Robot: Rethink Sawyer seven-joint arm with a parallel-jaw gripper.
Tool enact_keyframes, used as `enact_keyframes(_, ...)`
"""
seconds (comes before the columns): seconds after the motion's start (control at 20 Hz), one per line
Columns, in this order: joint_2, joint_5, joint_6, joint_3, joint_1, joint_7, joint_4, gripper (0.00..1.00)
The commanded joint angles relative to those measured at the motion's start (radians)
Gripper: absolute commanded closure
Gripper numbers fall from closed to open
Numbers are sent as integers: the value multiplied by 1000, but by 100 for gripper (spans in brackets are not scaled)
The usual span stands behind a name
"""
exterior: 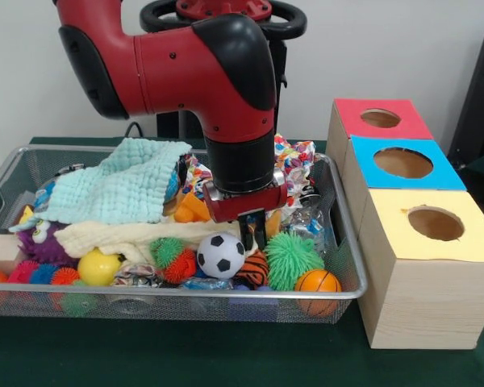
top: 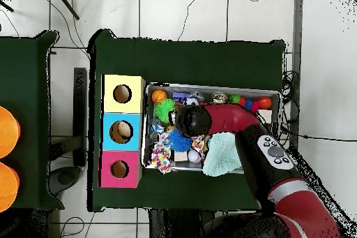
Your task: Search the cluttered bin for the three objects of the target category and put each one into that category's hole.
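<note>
The arm (exterior: 202, 72) reaches down into the wire bin (exterior: 339, 242), and the gripper (exterior: 254, 230) hangs low over the clutter, right above the soccer ball (exterior: 220, 255) and the striped orange ball (exterior: 255, 270). The fingers (exterior: 248, 232) look narrow, close together, with nothing clearly between them, though the dark tips sit against the toys and it's hard to read them for sure. Along the front of the bin, a green spiky ball (exterior: 289, 260) sits beside the striped one, a small basketball (exterior: 317, 282) rests in the corner just below it, and a yellow ball (exterior: 98, 267) lies toward the other end. Next to the soccer ball there's a green-and-red spiky ball (exterior: 174, 260). A pale green cloth (exterior: 117, 189) is draped over the pile at the back, with a cream cloth (exterior: 121, 236) beneath it. Beside the bin on the green surface (exterior: 226, 355) stand three wooden boxes in a row, each with a round hole on top: the yellow box (exterior: 431, 234) nearest, the blue box (exterior: 403, 164) in the middle, the red box (exterior: 379, 119) farthest. From overhead, the arm covers the bin's middle and the holes (top: 122, 93) look dark, except the blue box's, where something pale shows inside.
</note>
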State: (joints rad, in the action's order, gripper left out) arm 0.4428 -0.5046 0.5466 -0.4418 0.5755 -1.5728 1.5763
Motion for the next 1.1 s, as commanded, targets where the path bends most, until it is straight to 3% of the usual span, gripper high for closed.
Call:
enact_keyframes(0.05, 208, 71, 121, -29, -38, -53, 126, 100)
enact_keyframes(0.25, 285, 103, 160, -14, -50, -68, 169, 100)
enact_keyframes(0.75, 343, 134, 164, 5, -46, -56, 217, 100)
enact_keyframes(1.1, 421, 158, 110, 29, -42, -96, 333, 100)
